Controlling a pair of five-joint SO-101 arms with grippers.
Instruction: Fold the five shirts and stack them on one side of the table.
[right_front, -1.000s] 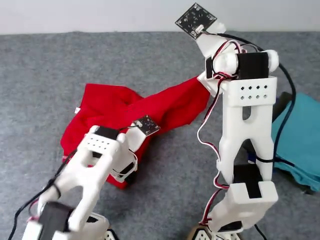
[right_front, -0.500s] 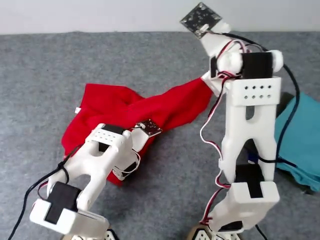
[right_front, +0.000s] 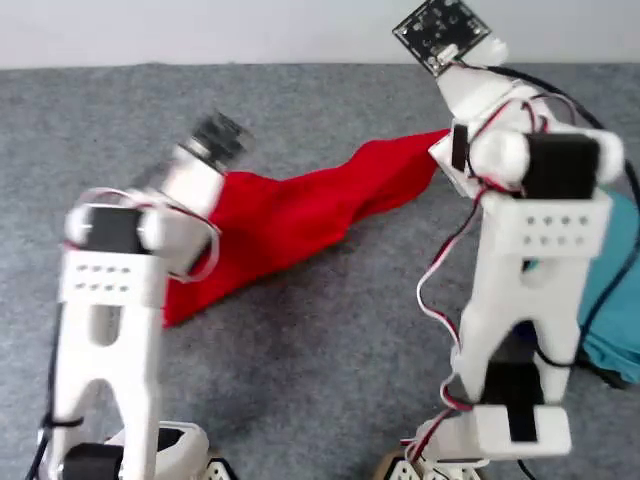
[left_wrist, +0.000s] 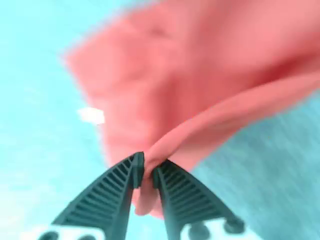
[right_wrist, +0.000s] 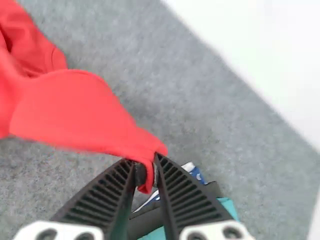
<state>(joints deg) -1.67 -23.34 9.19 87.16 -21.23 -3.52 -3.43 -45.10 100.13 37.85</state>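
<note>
Findings. The left gripper (left_wrist: 146, 169) is closed to a narrow gap, with a bunched fold of the red shirt (right_front: 300, 210) pinched between its jaws. The right gripper (right_wrist: 146, 174) is likewise nearly closed, and it clamps a small tuck of the same shirt's edge at the jaw tips.

Position of the item. The red shirt hangs between the two arms as a slanting band, and its lower portion trails onto the grey table (right_front: 330, 340) beside the left arm. The end held on the right sits near the table's far edge. The cloth is twisted and gathered rather than flat.

Assessment. The two holds at opposite ends appear intended to pull the garment out to its length, so that it can be laid down smooth before any fold is made. Folding of this shirt is judged not yet begun.

Other items. A teal shirt (right_front: 618, 330) lies at the table's right side, partly behind the right arm, and probably marks the side chosen for the stack.
</note>
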